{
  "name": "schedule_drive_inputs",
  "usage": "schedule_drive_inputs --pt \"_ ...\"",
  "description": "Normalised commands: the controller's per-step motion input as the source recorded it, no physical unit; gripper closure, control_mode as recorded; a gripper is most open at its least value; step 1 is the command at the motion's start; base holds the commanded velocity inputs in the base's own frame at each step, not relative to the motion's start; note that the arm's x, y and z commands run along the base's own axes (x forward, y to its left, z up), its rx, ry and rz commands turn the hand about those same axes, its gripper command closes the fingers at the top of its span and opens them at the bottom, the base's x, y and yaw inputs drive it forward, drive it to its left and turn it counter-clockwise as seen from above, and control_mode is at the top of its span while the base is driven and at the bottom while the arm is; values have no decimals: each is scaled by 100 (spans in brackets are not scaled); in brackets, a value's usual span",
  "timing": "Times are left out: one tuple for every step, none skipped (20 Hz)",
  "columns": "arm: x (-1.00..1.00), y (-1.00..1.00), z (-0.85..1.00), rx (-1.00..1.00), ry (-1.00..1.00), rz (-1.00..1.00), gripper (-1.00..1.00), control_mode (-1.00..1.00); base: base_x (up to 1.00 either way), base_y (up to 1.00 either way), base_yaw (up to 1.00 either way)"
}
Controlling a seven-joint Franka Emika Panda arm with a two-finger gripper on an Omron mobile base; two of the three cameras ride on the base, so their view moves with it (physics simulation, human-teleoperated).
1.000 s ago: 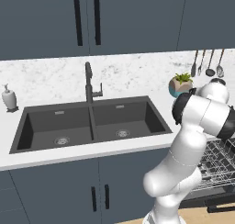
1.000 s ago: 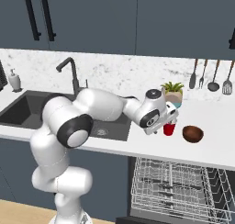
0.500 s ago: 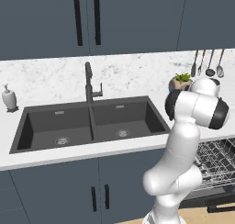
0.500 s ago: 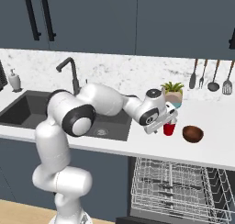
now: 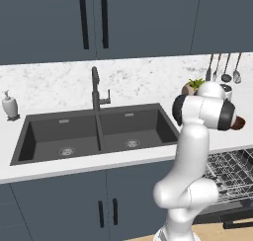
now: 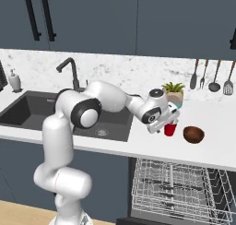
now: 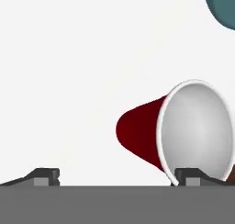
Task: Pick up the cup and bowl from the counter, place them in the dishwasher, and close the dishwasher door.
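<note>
Our gripper [image 6: 167, 123] hangs just above the cup [image 6: 170, 129] with its fingers spread wide and nothing between them. In the hand view the two dark fingertips [image 7: 46, 176] stand far apart, and the cup [image 7: 176, 131] sits off toward the right-hand one, not centred in the gap. The cup stands upright on the counter [image 6: 216, 141], the brown bowl [image 6: 193, 134] near it on the far side from the arm, the potted plant [image 6: 173, 92] just behind.

We judge the cup to be light, thin-walled and smooth, so it may tip or skid if one finger reaches it first. We would shift sideways until the rim lies between both fingers, then close across the upper wall near the white band. The dishwasher [image 6: 179, 189] stands open below, its wire rack bare.
</note>
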Motion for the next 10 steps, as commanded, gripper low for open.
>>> schedule_drive_inputs --pt "36 -14 -14 0 6 2 -100 -100 0 0 0" --pt "36 -8 -18 0 6 2 -100 -100 0 0 0" --pt "39 -7 -17 0 7 2 -100 -100 0 0 0" --pt "36 -8 -16 0 6 2 -100 -100 0 0 0" --pt "28 -9 -16 0 4 2 -100 -100 0 0 0" --pt "16 -3 -20 0 4 2 -100 -100 0 0 0" --pt "0 -1 -23 0 1 2 -100 -100 0 0 0" --pt "0 0 -25 0 1 2 -100 -100 0 0 0" --pt "0 0 -28 0 0 2 -100 -100 0 0 0" --pt "0 0 -34 0 0 2 100 -100 0 0 0"
